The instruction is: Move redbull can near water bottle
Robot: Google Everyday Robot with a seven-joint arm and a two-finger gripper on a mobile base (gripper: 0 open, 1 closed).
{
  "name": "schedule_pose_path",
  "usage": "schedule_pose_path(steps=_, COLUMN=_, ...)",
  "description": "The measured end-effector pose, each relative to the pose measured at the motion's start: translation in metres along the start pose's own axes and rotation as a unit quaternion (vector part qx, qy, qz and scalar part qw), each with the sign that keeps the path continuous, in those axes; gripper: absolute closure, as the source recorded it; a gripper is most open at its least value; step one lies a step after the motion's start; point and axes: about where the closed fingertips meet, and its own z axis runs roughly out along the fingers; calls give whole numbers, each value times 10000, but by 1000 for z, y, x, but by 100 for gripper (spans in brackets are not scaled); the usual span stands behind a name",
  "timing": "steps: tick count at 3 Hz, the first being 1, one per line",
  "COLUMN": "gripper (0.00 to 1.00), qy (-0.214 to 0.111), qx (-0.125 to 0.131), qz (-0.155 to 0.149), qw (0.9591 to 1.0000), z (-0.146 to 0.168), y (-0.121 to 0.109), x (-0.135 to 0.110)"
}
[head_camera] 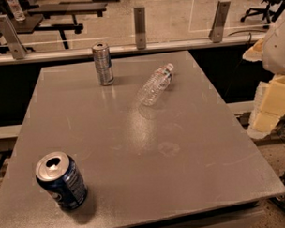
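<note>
Camera view. Upright near the far edge of the table (191,180), a little left of the middle: redbull can (103,64), slim, silver-grey, faintly banded. Just to the right and slightly nearer, lying on its side with the white cap aimed toward the far right corner: water bottle (155,84), clear and crinkled, apart from the can by a strip of bare tabletop. Down by the near left corner, well apart from both: wider dark blue soda can (60,181), top open, no part of this job. Beyond the right edge of the table, raised at the side of the view: gripper (272,99), pale cream blocks, touching nothing on the table, well apart from the slim can; fully open. Handling, as a judgement only: probably light, thin aluminium, stiff along the height but easy to dent across the wall, smooth and therefore slippery; full or empty, not readable here. Tall and narrow, so prone to toppling under a push near the top. Best taken from the side at about mid-height or a touch lower, across the round body, with a firm but moderate squeeze. Better lifted clear than dragged across the table. Only a short carry rightward seems needed; worth setting down beside the bottle without nudging, given a round, light bottle likely to roll.
</note>
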Motion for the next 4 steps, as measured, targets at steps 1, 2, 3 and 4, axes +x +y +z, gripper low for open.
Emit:
schedule_pose_path(steps=1, gripper=0, qy=0, qx=1, qz=0, qw=10000, z=0, y=0, x=0)
schedule_pose_path(steps=2, gripper=0, qy=-194, qx=0, qz=-84, qw=9998, z=5, y=-16, x=-16)
schedule_pose_path(steps=3, gripper=0, qy=-619, qx=95, qz=-190, qw=9979, z=25, y=-65, x=-65)
schedule_pose_path(steps=4, gripper=0, qy=-936, qx=183, qz=-226, qw=9952, z=36, y=-100, x=-101)
